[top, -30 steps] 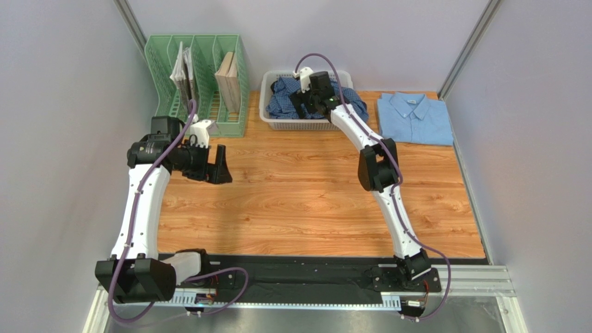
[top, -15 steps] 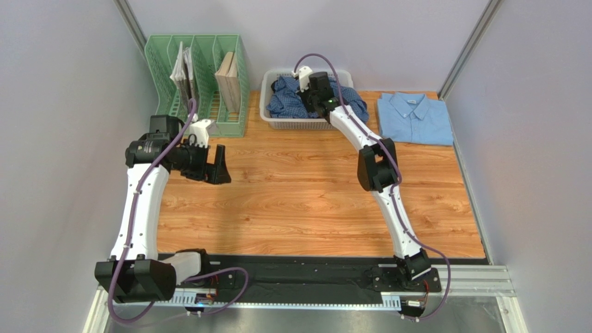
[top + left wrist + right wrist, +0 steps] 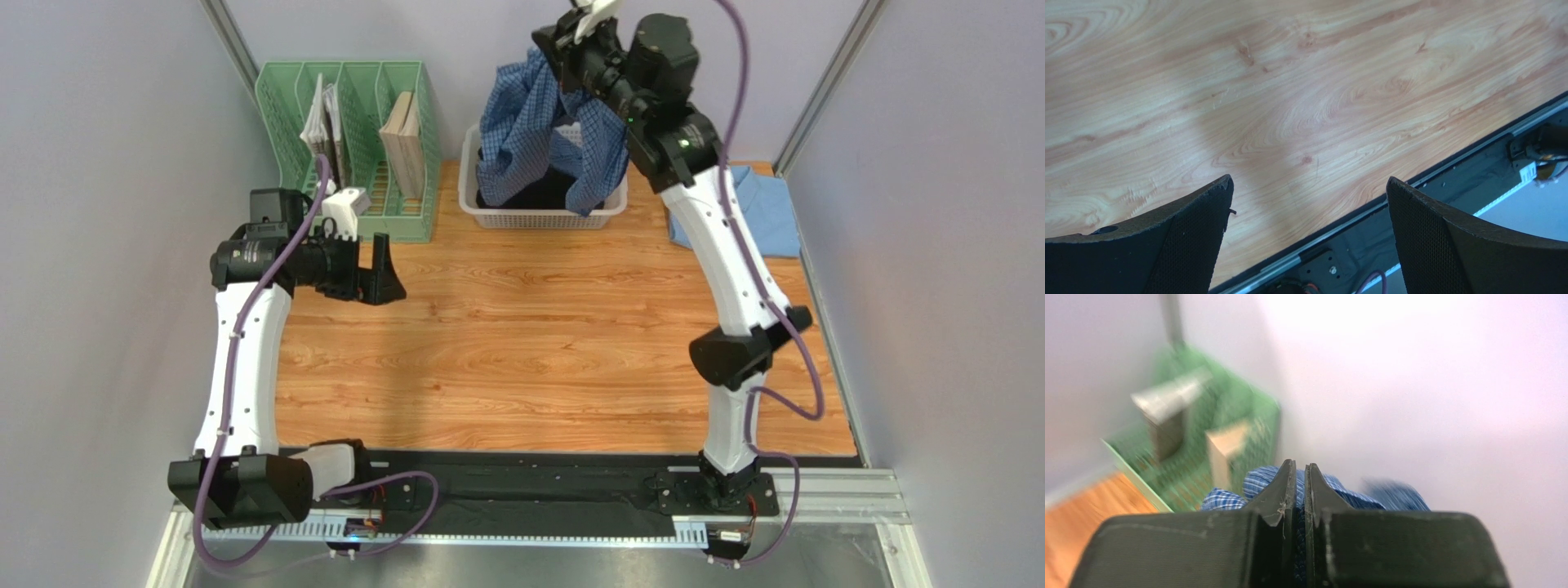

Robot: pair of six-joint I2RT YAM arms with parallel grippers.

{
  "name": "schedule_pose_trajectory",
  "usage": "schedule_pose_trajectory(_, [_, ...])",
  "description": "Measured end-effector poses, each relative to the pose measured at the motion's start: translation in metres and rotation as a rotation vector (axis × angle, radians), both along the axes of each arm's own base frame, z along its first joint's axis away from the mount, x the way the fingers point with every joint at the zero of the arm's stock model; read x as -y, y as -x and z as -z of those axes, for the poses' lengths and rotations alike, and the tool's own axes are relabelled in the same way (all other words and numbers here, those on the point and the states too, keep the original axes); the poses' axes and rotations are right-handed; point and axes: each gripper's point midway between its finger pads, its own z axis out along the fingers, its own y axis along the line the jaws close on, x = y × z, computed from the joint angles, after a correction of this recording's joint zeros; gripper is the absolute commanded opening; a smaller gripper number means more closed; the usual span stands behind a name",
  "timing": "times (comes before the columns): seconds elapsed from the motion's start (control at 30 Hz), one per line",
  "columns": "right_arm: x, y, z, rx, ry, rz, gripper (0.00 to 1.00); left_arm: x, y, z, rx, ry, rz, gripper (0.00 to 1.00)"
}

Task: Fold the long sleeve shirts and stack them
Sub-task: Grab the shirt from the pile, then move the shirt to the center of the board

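The dark blue checked shirt [image 3: 528, 123] hangs from my right gripper [image 3: 558, 37], which is shut on its cloth high above the white basket [image 3: 546, 218]; the shirt's lower end still trails into the basket. In the right wrist view the checked cloth [image 3: 1229, 499] shows pinched between the shut gripper [image 3: 1300, 474]. The light blue shirt [image 3: 767, 214] lies at the back right of the table, partly hidden by my right arm. My left gripper [image 3: 386, 279] hovers open over the left of the table, holding nothing; its wrist view shows wood and part of the black rail between the gripper [image 3: 1309, 190] fingers.
A green file rack [image 3: 356, 135] with books stands at the back left beside the basket. Grey walls close in the back and sides. The black rail [image 3: 515, 484] with the arm bases runs along the near edge.
My right gripper has shut on the dark blue shirt in the basket and lifted it high above the basket. The left arm has shifted only slightly.
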Motion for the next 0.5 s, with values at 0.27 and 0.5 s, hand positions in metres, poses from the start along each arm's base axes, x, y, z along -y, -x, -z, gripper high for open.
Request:
schedule_pose_trajectory(0.27, [0.021,0.166,-0.18,0.308,-0.331,-0.191,0.0,0.003,-0.019,-0.02,0.053,0.095,-0.019,0.99])
schedule_pose_trajectory(0.5, [0.176,0.122,-0.088,0.098,-0.284,0.206,0.94,0.009,-0.018,-0.025,0.111,0.122,0.03,0.99])
